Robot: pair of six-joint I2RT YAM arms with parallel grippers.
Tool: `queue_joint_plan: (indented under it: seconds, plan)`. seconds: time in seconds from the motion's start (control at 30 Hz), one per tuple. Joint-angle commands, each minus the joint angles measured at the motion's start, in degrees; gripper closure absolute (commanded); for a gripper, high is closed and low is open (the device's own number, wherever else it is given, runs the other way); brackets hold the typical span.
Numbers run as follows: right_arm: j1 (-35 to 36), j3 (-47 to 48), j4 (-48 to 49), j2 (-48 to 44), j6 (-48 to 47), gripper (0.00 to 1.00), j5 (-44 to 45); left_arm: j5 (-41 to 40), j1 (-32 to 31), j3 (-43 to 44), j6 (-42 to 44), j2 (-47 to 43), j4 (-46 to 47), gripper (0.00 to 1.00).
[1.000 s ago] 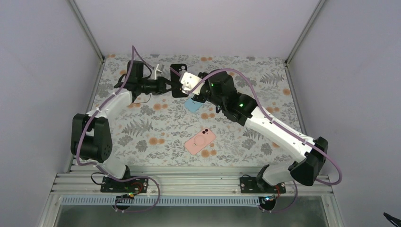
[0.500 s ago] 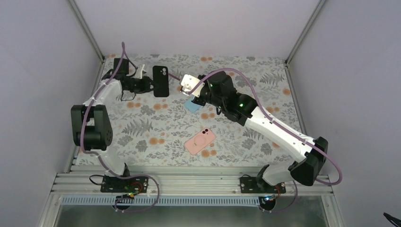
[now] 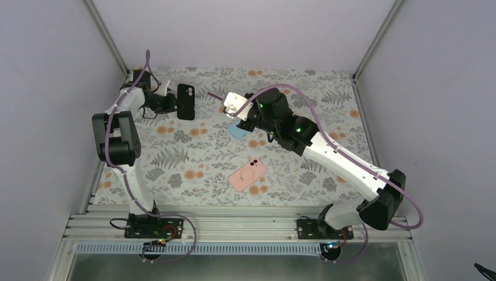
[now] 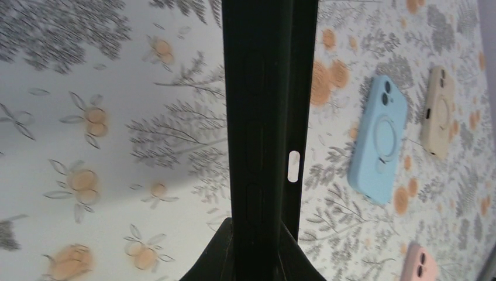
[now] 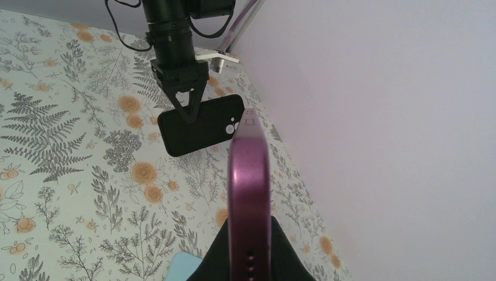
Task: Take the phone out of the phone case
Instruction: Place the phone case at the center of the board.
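The right gripper (image 5: pixel 248 260) clamped a purple phone (image 5: pixel 248 187), seen edge-on and upright between its dark fingers (image 5: pixel 217 257). Farther off, the left gripper (image 5: pixel 186 110) gripped a black case (image 5: pixel 199 126) by its long edge above the flowered cloth (image 5: pixel 70 146). A pale blue corner (image 5: pixel 184 266) showed beside the fingers. A plain wall (image 5: pixel 380 117) bordered the cloth.

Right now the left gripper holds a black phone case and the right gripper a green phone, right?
No: the right wrist view shows the right gripper holding a metallic purple phone, not green. The left gripper holds the black phone case.
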Motion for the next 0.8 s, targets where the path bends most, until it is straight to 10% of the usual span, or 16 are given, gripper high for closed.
queue_joint_plan:
  seconds: [0.0, 0.77]
  plan:
    - [0.0, 0.5, 2.8, -0.9, 1.3, 0.96, -0.9, -1.1, 1.0, 5.0, 3.7, 3.2, -1.7, 0.98]
    - [0.0, 1.8, 2.5, 1.5, 1.7, 0.96, -1.3, -12.9, 0.9, 14.2, 2.6, 16.6, -0.9, 0.91]
